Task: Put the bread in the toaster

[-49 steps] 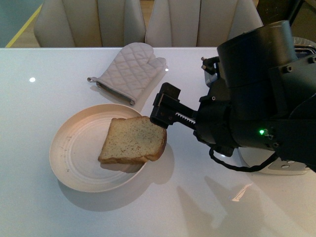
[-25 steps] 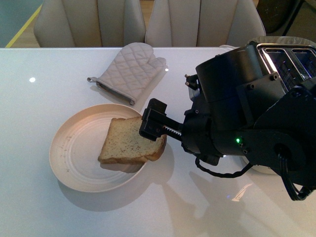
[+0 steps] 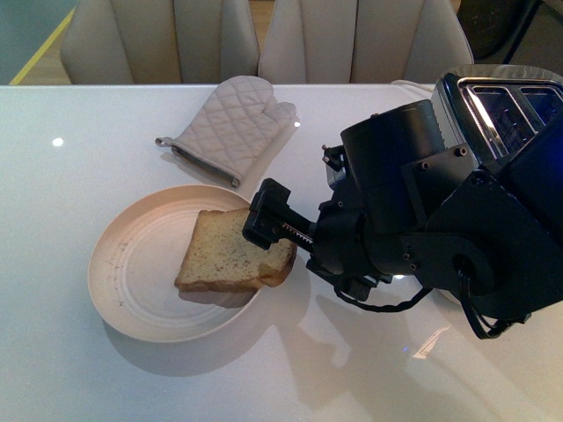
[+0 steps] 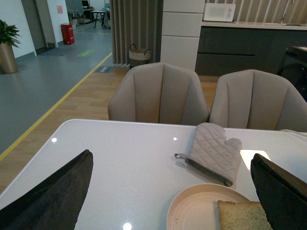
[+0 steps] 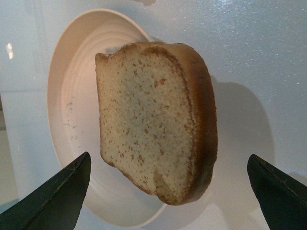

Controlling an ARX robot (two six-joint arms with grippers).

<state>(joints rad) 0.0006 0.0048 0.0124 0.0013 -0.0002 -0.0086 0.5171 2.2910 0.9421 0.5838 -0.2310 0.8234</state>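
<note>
White glossy table (image 3: 70, 369), two beige chairs (image 3: 264, 40) pushed up to its far edge.

Container 1: round cream plate (image 3: 123, 272), left of the table's centre, nearer the front edge than the far one. It holds one slice of bread (image 3: 224, 255), speckled face up. The flat end lies over the plate's middle. The rounded, brown-crusted end overhangs the plate rim on the side toward the table's right edge. A shadow shows under the slice, so it seems propped up rather than flat. I cannot tell by how much.

Container 2: toaster (image 3: 506, 101), at the far right of the table, well apart from the plate. Its chrome top and two slots face up. My right arm hides much of its body, and I cannot see into the slots.

Quilted grey oven mitt (image 3: 233, 127) lies flat between the plate and the far edge, clear of the plate rim.

Right gripper (image 3: 266, 224) sits over the crust end of the slice. In the right wrist view my fingers (image 5: 57, 196) stand wide, one on each side of the slice, touching nothing.

Left gripper (image 4: 171, 154): fingers wide, holding nothing. It looks across the table at the mitt and plate from the table's left.
</note>
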